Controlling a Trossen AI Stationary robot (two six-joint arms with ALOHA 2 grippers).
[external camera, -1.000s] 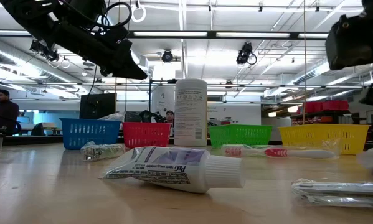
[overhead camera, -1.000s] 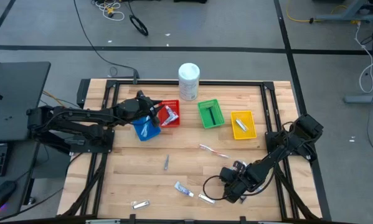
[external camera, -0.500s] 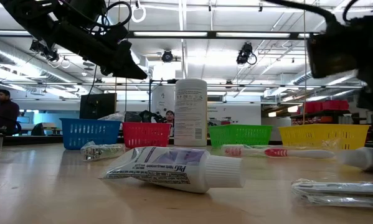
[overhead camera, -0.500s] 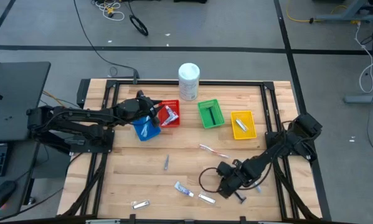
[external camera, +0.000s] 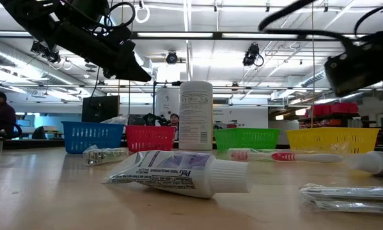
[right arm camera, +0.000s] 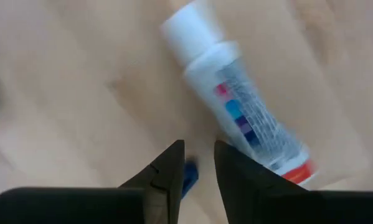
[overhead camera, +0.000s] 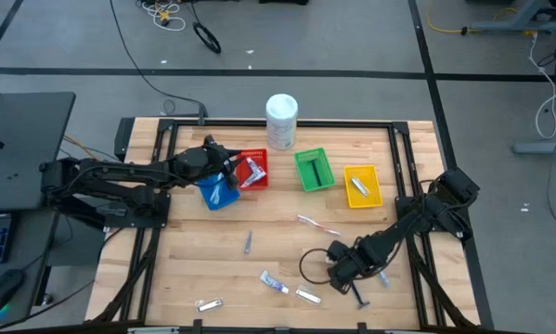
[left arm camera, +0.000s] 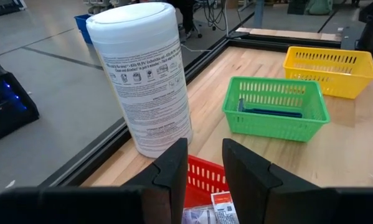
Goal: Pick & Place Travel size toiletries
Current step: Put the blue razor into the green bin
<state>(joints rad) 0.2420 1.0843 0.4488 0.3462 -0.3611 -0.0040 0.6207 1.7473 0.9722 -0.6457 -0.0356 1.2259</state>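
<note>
Toothpaste tube: light, probably squashy; grip mid-body. Right tool, fingers slightly apart, holds nothing, just beside it on counter.

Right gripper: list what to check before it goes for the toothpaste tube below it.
1. Toothpaste tube lies flat on bare wood: ok.
2. Tube centred under the right gripper: not ok, it sits off to one side.
3. Dark razor clear of the right gripper: cannot tell, it lies close.
4. Yellow basket has room: ok.
5. Left gripper out of the way, by the red basket: ok.
</note>
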